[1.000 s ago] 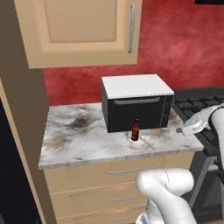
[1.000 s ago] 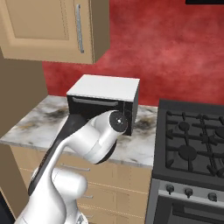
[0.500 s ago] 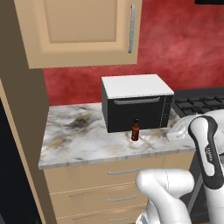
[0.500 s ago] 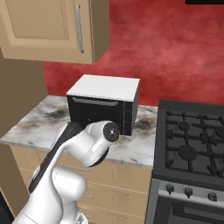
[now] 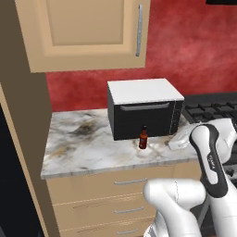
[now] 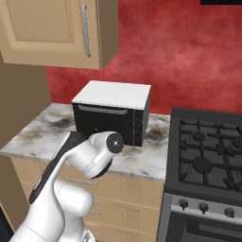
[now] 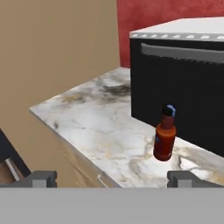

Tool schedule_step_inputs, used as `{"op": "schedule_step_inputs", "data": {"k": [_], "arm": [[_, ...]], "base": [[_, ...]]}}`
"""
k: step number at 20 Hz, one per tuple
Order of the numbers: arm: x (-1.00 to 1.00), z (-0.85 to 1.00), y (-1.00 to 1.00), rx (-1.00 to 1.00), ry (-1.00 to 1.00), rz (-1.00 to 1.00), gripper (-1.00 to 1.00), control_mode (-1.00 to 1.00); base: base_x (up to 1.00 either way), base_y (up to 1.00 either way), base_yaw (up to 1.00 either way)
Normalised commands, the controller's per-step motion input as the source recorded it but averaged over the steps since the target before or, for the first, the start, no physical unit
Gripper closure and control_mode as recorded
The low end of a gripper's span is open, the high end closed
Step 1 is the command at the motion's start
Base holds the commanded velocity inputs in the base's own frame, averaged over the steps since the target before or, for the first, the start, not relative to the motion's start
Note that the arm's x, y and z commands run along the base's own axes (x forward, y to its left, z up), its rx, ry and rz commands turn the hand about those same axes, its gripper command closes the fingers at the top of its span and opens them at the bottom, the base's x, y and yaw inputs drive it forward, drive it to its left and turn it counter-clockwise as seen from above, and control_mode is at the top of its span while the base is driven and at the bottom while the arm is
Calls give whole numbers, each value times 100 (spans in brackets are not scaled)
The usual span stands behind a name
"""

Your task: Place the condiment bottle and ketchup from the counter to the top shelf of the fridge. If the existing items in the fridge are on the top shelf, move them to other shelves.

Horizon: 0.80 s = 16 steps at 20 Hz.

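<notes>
The condiment bottle (image 5: 143,138), small and dark red-brown with a black cap, stands upright on the marbled counter (image 5: 88,143) just in front of the black oven. In the hand view the condiment bottle (image 7: 165,140) stands a short way ahead, right of centre. My gripper (image 7: 112,178) is open, with nothing between its tips, and it is level with the counter's front edge. Seen from the left base, my white wrist (image 5: 180,139) hangs to the right of the bottle. The ketchup, the fridge with its top shelf, and the existing items are out of view.
A black oven with a white top (image 5: 144,109) sits at the back of the counter. A tan wall cabinet (image 5: 88,32) hangs overhead, and a tall tan panel (image 5: 23,139) bounds the counter's left end. A gas stove (image 6: 208,156) adjoins the counter on the right. Drawers (image 5: 102,203) lie below.
My arm has swung down and left, bringing the hand closer to the condiment bottle from its right. The bottle has not moved, and the gripper has stayed open.
</notes>
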Motion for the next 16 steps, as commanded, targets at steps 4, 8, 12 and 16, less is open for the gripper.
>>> {"op": "schedule_step_inputs", "data": {"k": [4,8,12,16], "arm": [[39,-28,20,5,0,0,-100,-100],[44,-38,8,7,-2,0,-100,-100],[24,-23,1,2,-2,0,-100,-100],[26,-11,0,0,0,0,-100,-100]], "base": [[0,0,0],[0,0,0],[0,0,0],[0,0,0]]}}
